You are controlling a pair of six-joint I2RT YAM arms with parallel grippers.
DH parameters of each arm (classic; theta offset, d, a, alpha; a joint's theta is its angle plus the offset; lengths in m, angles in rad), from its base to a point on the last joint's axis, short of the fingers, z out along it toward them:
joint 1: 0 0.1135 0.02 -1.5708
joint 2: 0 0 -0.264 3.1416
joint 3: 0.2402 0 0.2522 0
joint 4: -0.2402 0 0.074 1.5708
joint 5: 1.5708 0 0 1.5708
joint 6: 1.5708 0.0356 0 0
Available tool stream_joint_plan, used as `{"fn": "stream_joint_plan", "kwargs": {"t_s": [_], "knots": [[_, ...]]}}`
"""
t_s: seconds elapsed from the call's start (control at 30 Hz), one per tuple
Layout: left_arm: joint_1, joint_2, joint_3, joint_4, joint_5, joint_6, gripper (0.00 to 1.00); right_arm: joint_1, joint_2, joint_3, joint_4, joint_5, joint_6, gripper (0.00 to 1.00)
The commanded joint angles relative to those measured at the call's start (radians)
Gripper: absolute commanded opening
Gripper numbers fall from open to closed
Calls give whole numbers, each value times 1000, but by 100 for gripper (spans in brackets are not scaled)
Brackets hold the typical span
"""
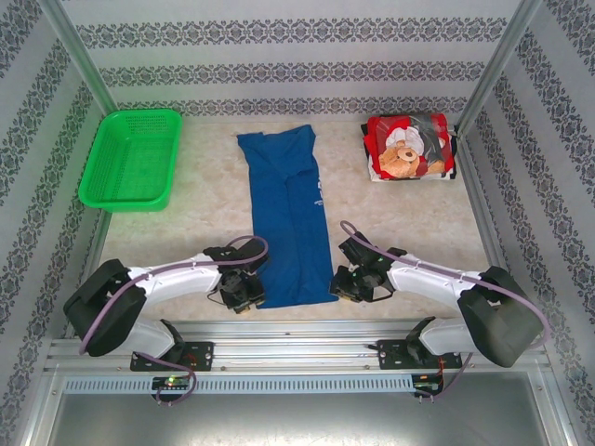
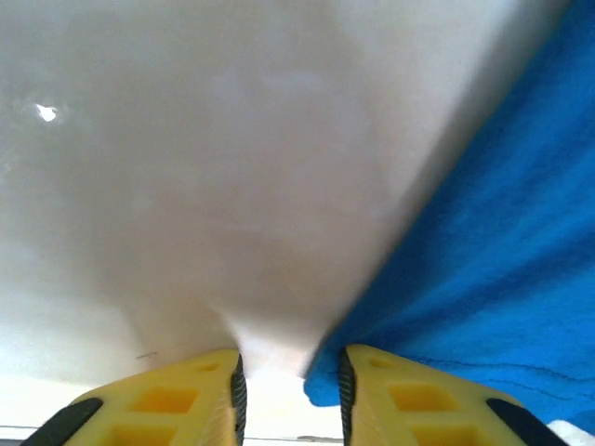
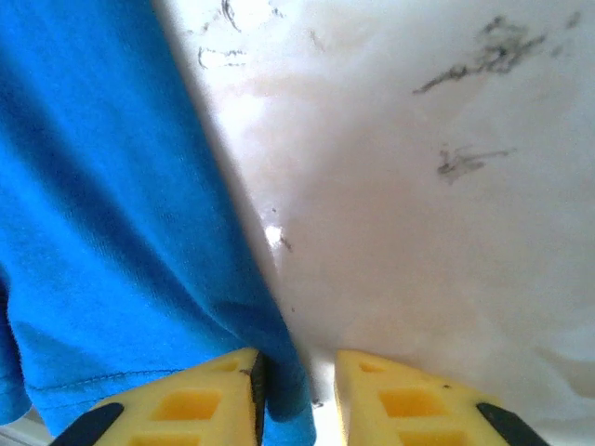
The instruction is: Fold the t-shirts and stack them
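Beige table, patterned walls. Blue shirt lies lengthwise at centre. Folded red shirt sits far right, green basket far left. Left gripper and right gripper are at the blue shirt's near corners, jaws narrowly apart, its edge between them.

Bench, viewed from above. Basket at far left. Long t-shirt lies down the centre, running from the far side to near the front edge. Folded t-shirt at far right, well apart from the long t-shirt. Left claw at the long t-shirt's near-left corner, with the corner just inside its jaws. Right claw at the near-right corner, with the cloth edge between its jaws, against one finger.
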Motion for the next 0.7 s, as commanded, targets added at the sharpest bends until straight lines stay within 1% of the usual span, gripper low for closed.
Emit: {"fn": "stream_joint_plan", "kwargs": {"t_s": [0.0, 0.13, 0.27, 0.43, 0.57, 0.67], "knots": [[-39, 118, 23, 664, 4, 36, 25, 8, 34, 16, 94, -40, -12, 21], [-39, 92, 19, 630, -19, 44, 15, 8, 24, 21, 80, -56, -15, 11], [-39, 21, 3, 562, -44, 61, 0, 5, -19, 21, 34, -55, -17, 5], [-38, -109, -82, 465, -87, 67, 0, -14, -79, -6, -10, -50, -15, 0], [-39, -198, -172, 447, -104, 33, 0, -25, -80, -25, -21, -48, -21, 0], [-39, -264, -209, 398, -119, 21, 0, -25, -75, -22, -36, -45, -21, 0]]}}
